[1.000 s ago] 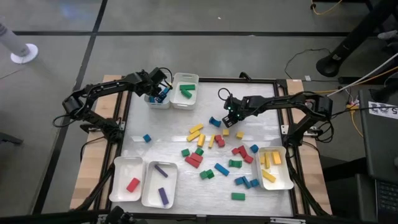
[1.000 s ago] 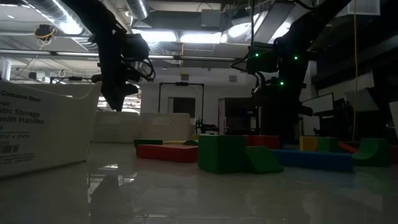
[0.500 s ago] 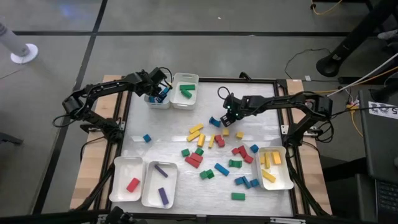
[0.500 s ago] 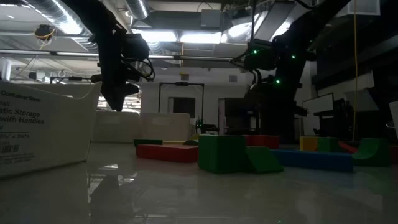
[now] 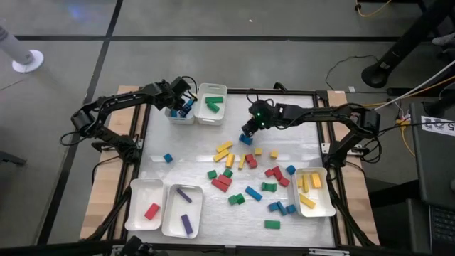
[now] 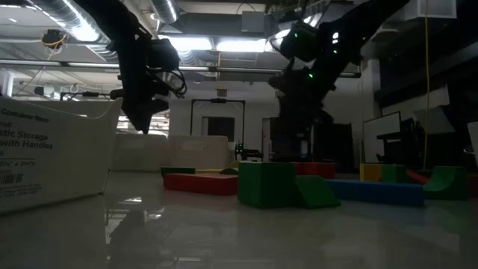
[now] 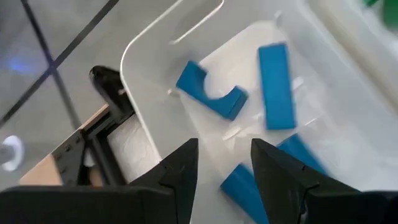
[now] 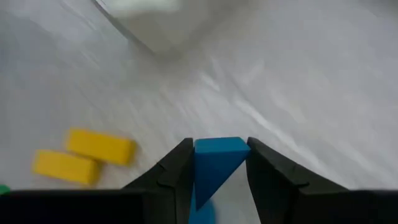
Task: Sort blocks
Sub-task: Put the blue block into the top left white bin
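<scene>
Blocks being sorted, blue one held.

Near, scattered blocks (image 5: pixel 245 178) across mid-table; farther, right gripper (image 8: pixel 219 167) clamped on a blue block (image 8: pixel 214 163) above them. Far left, left gripper (image 7: pixel 219 163), fingers parted and empty, over a white tray (image 7: pixel 149 93) of blue pieces (image 7: pixel 274 85).

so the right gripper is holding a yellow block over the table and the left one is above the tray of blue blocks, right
Not quite: the block in the right gripper is blue, not yellow. The right wrist view shows it pinched between the fingers, with two yellow blocks lying on the table below. The rest holds: the left gripper hangs open above the tray of blue blocks.
</scene>
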Robot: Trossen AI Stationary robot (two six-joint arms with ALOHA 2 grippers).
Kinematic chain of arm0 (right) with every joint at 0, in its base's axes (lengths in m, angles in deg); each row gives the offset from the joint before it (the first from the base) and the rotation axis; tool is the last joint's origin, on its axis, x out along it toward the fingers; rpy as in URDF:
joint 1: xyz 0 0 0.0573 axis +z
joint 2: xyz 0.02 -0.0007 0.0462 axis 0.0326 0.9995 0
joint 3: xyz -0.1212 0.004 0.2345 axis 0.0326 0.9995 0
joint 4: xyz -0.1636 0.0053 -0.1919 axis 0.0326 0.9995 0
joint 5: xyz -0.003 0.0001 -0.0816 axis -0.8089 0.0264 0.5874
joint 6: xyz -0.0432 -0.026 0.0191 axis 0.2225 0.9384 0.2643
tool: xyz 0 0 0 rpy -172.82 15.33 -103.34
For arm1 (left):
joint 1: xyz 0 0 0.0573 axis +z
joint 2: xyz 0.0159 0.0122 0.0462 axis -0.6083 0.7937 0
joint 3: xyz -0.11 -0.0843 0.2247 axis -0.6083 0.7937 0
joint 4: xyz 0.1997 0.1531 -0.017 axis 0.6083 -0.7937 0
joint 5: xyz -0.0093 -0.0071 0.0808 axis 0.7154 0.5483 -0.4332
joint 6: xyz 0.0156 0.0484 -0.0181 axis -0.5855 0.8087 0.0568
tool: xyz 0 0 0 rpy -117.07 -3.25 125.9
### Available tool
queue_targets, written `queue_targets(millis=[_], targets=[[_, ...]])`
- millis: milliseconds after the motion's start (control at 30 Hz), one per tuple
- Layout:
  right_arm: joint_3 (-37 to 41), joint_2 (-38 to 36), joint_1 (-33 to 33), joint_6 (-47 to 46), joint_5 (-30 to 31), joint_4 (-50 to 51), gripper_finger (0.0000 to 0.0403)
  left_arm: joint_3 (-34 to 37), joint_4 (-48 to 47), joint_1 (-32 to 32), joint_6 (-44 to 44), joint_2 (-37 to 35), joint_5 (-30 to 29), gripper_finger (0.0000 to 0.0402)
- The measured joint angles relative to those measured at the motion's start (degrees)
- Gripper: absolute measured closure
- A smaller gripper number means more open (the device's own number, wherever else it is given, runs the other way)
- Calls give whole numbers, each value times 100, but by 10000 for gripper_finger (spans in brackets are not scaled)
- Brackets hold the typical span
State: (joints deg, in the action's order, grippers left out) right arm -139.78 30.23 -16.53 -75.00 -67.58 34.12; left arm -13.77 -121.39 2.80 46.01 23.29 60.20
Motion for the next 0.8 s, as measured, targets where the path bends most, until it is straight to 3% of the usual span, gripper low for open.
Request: queue_targets(millis=[367,700,800], targets=[[-154,0,0,1013,-76,-1675,272,-4,564,0,-223,-1039,1419,266],[-154,0,0,2243,-784,-3378,272,-4,615,-7,-930,-2276,3429,266],[-154,0,2,2724,-1086,-3977,272,-4,759,-34,-1243,-2524,3791,266]])
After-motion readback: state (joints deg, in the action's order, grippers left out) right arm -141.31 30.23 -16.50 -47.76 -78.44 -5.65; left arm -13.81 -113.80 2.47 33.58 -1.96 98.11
